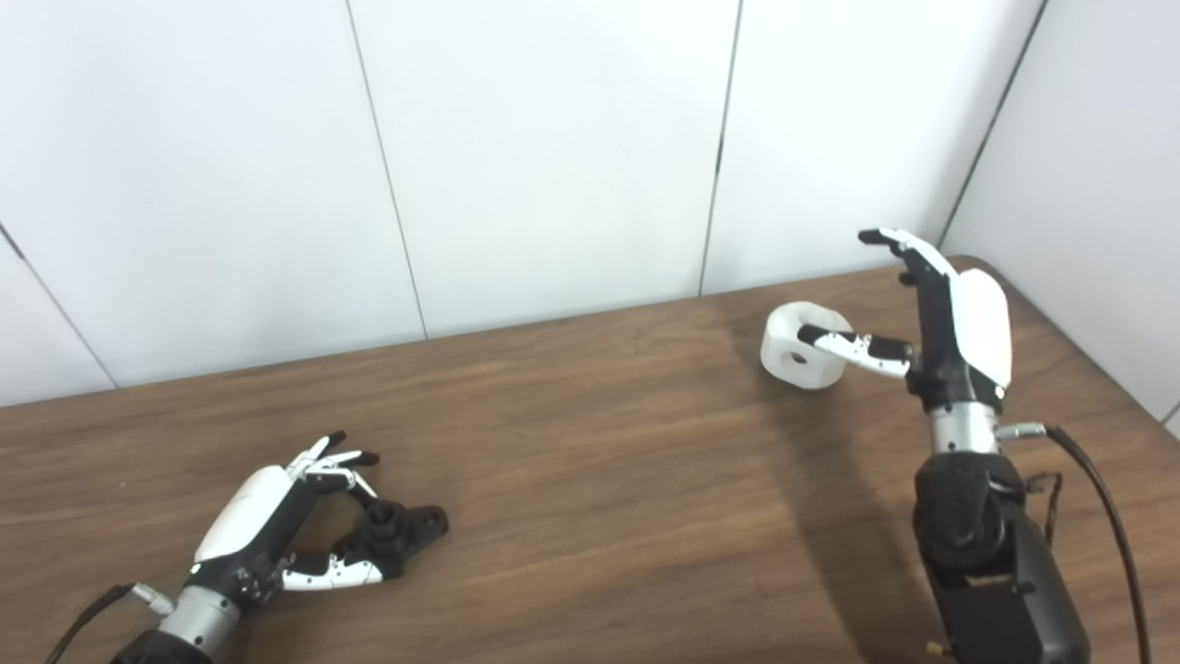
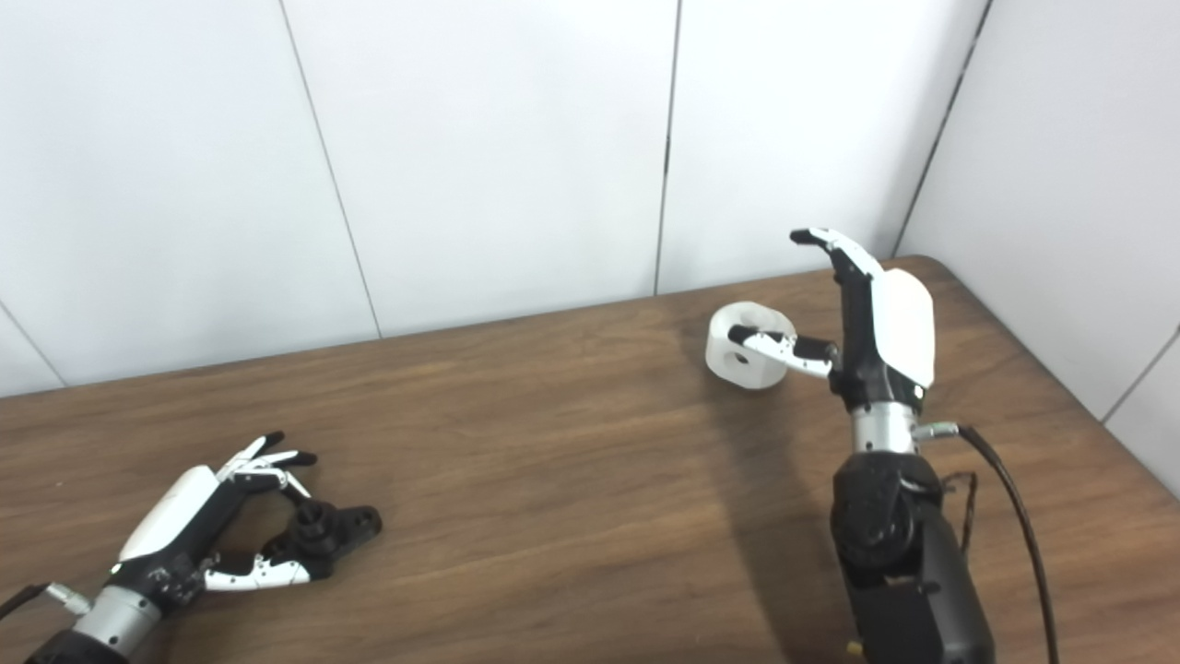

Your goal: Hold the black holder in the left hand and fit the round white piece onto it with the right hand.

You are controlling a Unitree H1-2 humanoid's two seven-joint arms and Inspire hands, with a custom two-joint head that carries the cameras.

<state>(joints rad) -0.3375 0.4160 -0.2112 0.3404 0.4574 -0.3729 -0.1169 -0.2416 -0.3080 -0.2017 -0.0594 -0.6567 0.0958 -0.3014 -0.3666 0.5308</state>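
A black holder (image 1: 398, 529), small and knobbed with a flat holed lug, lies low on the wooden table's near left. Well apart, at far right, a round white piece (image 1: 800, 347) stands on edge, its centre hole facing forward.

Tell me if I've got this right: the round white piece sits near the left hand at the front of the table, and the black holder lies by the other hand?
Not quite: they are swapped. In the left eye view the round white piece sits by the right hand near the table's far edge, and the black holder lies by the left hand at the front.
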